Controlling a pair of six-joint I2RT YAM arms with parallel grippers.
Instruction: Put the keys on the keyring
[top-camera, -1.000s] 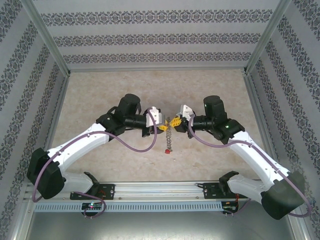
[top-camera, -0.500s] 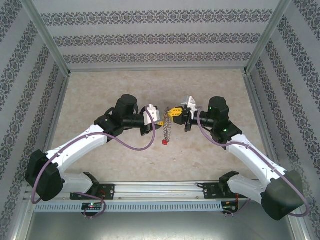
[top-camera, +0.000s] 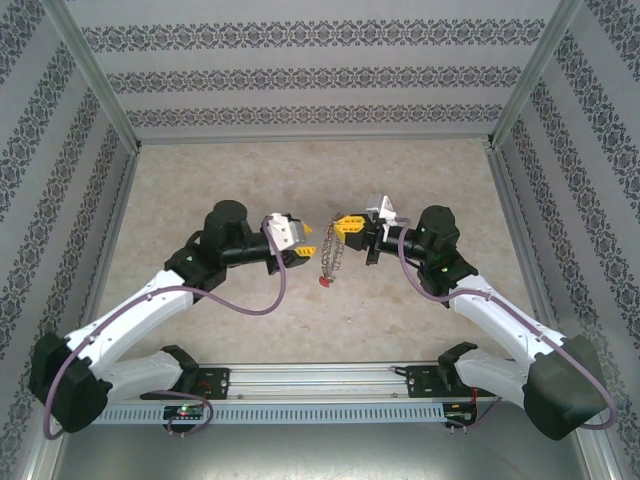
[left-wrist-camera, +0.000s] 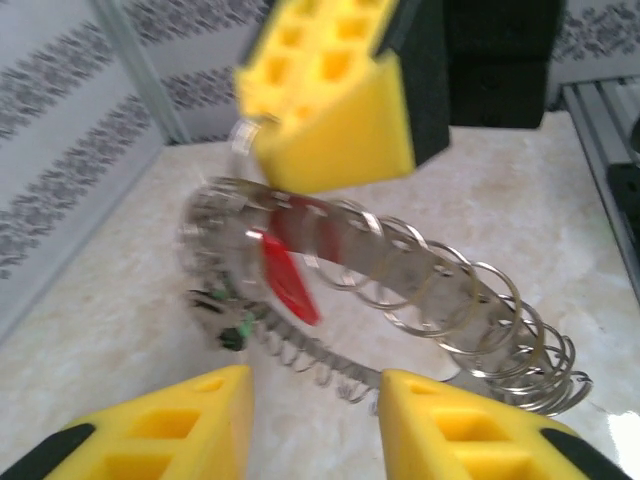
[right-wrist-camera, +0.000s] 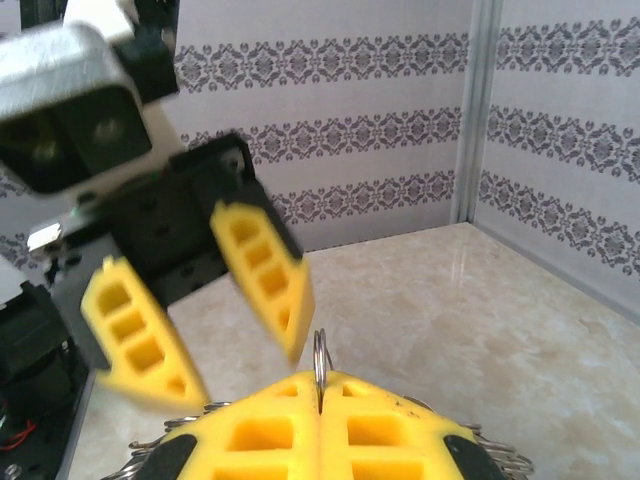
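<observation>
Right hand (top-camera: 344, 224): fingers together, clamped on the keyring (top-camera: 334, 255). In the right wrist view the yellow pads of the right hand (right-wrist-camera: 320, 405) meet flush, and one thin wire loop of the keyring (right-wrist-camera: 320, 355) sticks up out of the seam between them. More coils peek out on both sides under the pads.

From the top camera, the keyring hangs straight down below the right hand's tips as a loose chain-like string. A red key (top-camera: 323, 281) is at its bottom end. Can't tell whether the key touches the surface (top-camera: 200, 180) or hangs just clear of it.

Left hand (top-camera: 304, 243): fingers apart, nothing between them. It faces the right hand tip to tip, near but with a gap, and the keyring hangs in that gap on the right hand's side.

Left wrist view:
- The left hand (left-wrist-camera: 315, 385) has its own two pads spread at the bottom edge.
- The right hand (left-wrist-camera: 335, 150) is directly ahead and above.
- The keyring (left-wrist-camera: 430, 290) sweeps out under the right hand as a curved band of overlapping silvery loops, just ahead of the left fingertips. Contact is not clear.
- The red key (left-wrist-camera: 290, 280) hangs inside that curve, below the right hand's pads. The picture is blurred and I can't tell whether a second red one sits behind it.
- A small green-headed key (left-wrist-camera: 232, 325) is on the coil to the left of the red one, ahead of the left hand's left pad.

In the right wrist view the left hand (right-wrist-camera: 240, 370) is just beyond the right hand's tips, its pads splayed, offset to the left of the clamped loop.
</observation>
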